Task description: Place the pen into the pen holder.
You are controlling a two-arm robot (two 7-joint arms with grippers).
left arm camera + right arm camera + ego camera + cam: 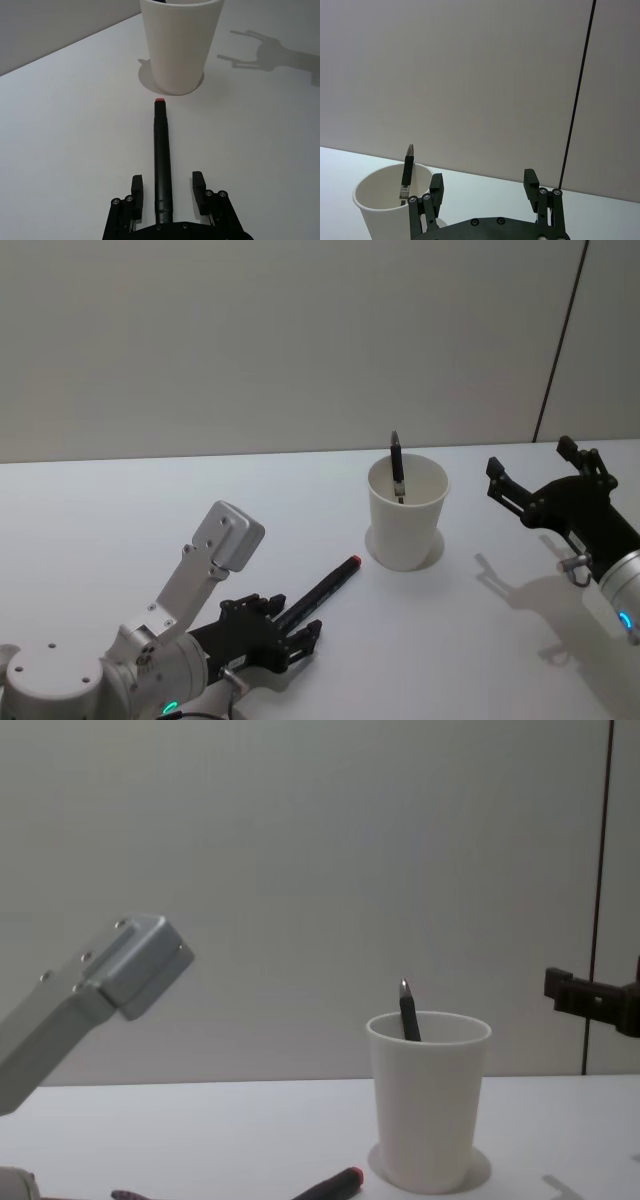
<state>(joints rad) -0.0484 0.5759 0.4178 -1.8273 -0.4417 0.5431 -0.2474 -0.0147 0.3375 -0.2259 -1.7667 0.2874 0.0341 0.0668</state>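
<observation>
Spread left end effector [167, 179] straddles slim matte pen [161, 145]; right end effector [484, 178] likewise spread.

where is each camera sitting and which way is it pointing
Head view: high on the robot, facing forward and down at the table; left gripper open astride the black pen, right gripper open, right of the cup.
Left wrist view: low over the table, facing along the black pen toward the cup; left gripper shows.
Right wrist view: raised, facing the wall past the cup; right gripper shows.
Chest view: low, facing across the table; left arm and right gripper at the edges.
All four share the cup.
</observation>
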